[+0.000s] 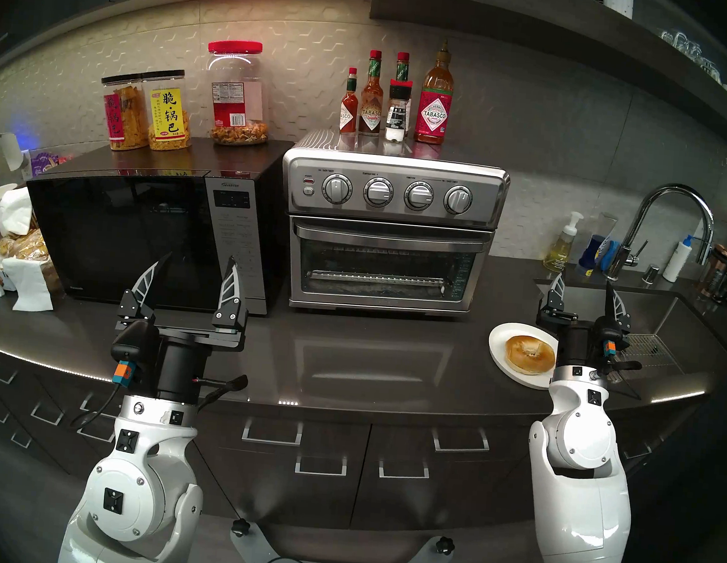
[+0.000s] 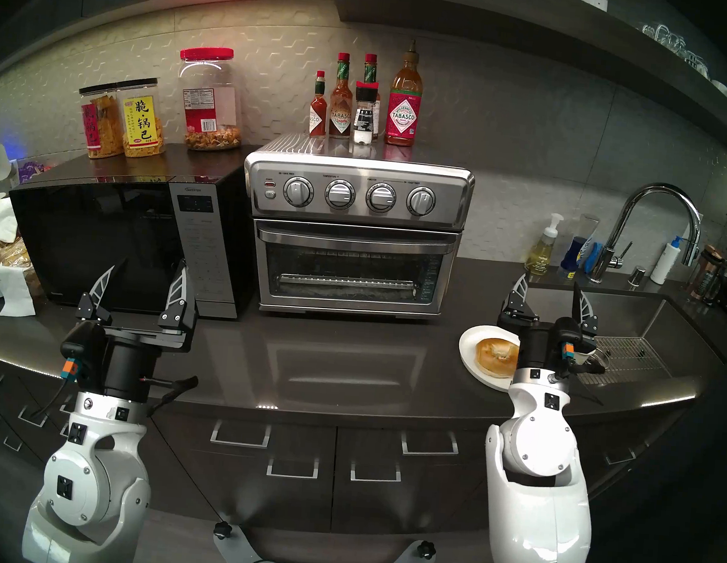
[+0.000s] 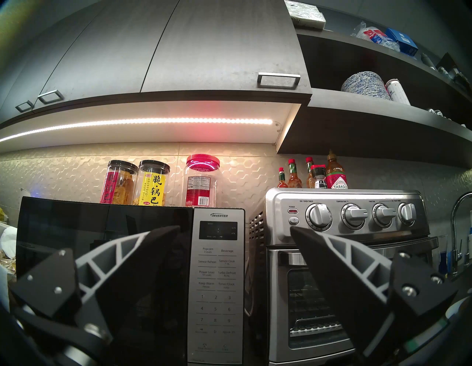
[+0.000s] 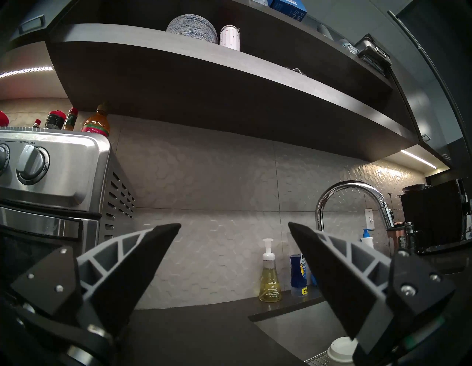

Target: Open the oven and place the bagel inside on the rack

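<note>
The steel oven (image 1: 389, 233) (image 2: 352, 239) stands at the back of the dark counter with its glass door shut; its bar handle (image 1: 389, 238) runs across the door's top. Through the glass the wire rack (image 1: 377, 253) shows faintly. The bagel (image 1: 529, 355) (image 2: 497, 356) lies on a white plate (image 1: 502, 344) right of the oven, partly behind my right wrist. My right gripper (image 1: 583, 286) (image 4: 233, 227) is open and empty, pointing up beside the plate. Also open and empty, my left gripper (image 1: 200, 261) (image 3: 235, 228) stands before the microwave (image 1: 149, 231).
Sauce bottles (image 1: 393, 99) stand on the oven's top. Snack jars (image 1: 149, 110) sit on the microwave. A sink (image 1: 653, 323) with a faucet (image 1: 679, 221) and soap bottles (image 1: 562, 247) lies to the right. Napkins and bagged bread (image 1: 12, 255) crowd the left end.
</note>
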`<action>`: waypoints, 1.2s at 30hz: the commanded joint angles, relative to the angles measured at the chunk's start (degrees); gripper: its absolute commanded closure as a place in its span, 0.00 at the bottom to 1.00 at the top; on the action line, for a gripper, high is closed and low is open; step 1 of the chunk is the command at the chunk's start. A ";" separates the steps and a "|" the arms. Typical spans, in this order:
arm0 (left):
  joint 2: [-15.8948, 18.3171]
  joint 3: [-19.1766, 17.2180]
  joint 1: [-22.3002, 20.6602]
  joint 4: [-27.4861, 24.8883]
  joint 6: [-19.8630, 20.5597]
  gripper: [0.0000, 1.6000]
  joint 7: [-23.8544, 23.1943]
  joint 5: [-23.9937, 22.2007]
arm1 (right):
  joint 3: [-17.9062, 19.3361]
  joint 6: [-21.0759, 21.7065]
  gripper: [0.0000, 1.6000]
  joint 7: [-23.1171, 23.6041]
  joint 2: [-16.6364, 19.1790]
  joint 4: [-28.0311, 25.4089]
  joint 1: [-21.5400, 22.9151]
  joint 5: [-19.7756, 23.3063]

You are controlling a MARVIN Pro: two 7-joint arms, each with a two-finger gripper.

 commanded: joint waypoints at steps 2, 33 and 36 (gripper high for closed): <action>0.02 0.00 -0.04 -1.05 -0.07 0.00 -0.02 0.01 | 1.68 -1.55 0.00 1.49 1.34 -1.60 -0.95 1.45; 0.01 0.00 -0.05 -1.04 -0.08 0.00 -0.03 0.02 | 7.66 -4.31 0.00 8.46 4.85 -1.99 -4.58 5.32; 0.01 0.00 -0.05 -1.04 -0.08 0.00 -0.03 0.01 | 8.36 -4.75 0.00 9.46 5.63 -2.00 -4.75 5.94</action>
